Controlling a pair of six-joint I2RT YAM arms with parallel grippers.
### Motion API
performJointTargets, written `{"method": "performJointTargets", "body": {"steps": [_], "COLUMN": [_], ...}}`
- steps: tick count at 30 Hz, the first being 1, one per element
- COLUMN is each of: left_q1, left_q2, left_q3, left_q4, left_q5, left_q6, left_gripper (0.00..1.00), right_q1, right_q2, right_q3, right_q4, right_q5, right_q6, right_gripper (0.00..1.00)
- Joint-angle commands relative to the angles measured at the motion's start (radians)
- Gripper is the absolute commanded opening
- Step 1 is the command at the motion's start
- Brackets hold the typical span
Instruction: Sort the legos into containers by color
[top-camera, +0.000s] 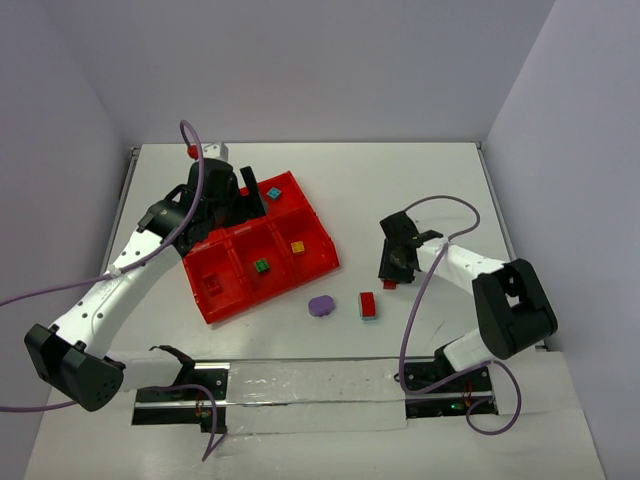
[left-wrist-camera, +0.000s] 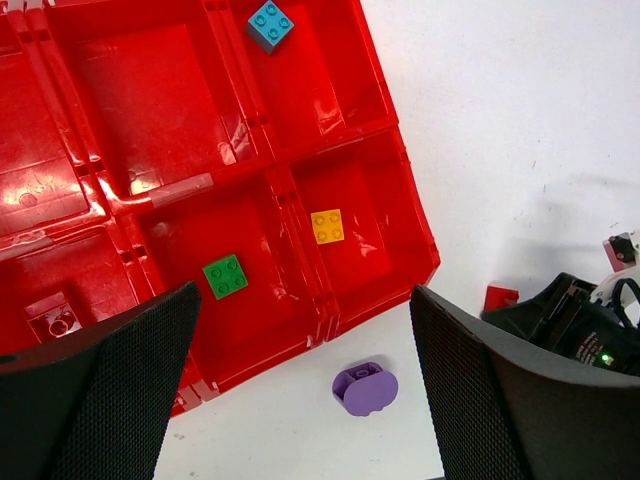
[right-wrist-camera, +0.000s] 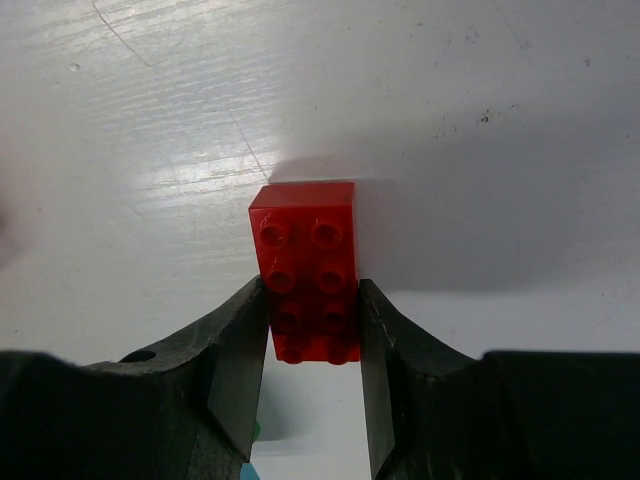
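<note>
The red tray (top-camera: 225, 305) lies left of centre on the table. Its compartments hold a teal brick (top-camera: 273, 192), a yellow brick (top-camera: 297, 246), a green brick (top-camera: 261, 265) and a red brick (left-wrist-camera: 55, 315). A purple brick (top-camera: 321, 305) and a red brick (top-camera: 368, 305) lie on the table in front of the tray. My left gripper (top-camera: 245, 200) hangs open and empty above the tray's back row. In its wrist view the purple brick (left-wrist-camera: 365, 388) shows between the fingers (left-wrist-camera: 110, 390). My right gripper (top-camera: 393, 270) is low at the table, shut on another red brick (right-wrist-camera: 308, 262), jaws on its long sides.
A small white block with a red knob (top-camera: 205, 150) is part of the left gripper. The right gripper (left-wrist-camera: 580, 320) shows at the left wrist view's right edge. A metal rail (top-camera: 300, 390) runs along the near edge by the arm bases. Walls close in left, back and right.
</note>
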Motion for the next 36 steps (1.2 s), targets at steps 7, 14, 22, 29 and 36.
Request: {"method": "performJointTargets", "body": {"steps": [7, 14, 22, 29, 36], "left_q1": [-0.005, -0.004, 0.169, 0.286, 0.291], "left_q2": [-0.025, -0.037, -0.056, -0.082, -0.132], "left_q3": [-0.001, 0.014, 0.096, 0.126, 0.185], "left_q4": [0.01, -0.029, -0.116, -0.09, -0.073], "left_q5": [-0.047, -0.138, -0.149, -0.042, -0.048], "left_q6": [0.014, -0.035, -0.063, -0.098, -0.108], "left_gripper": [0.93, 0.93, 0.93, 0.93, 0.93], "right_q1": [0.01, 0.148, 0.459, 0.615, 0.683], "right_q2": [-0.128, -0.121, 0.107, 0.353, 0.575], "right_q3": [0.176, 0.401, 0.71, 0.972, 1.195], "right_q4": [-0.094, -0.159, -0.141, -0.131, -0.152], "right_q5": [-0.024, -0.006, -0.065, -0.117, -0.133], "right_q6": [-0.014, -0.031, -0.03, -0.049, -0.061], "right_gripper": [0.0, 0.0, 0.0, 0.0, 0.0]}}
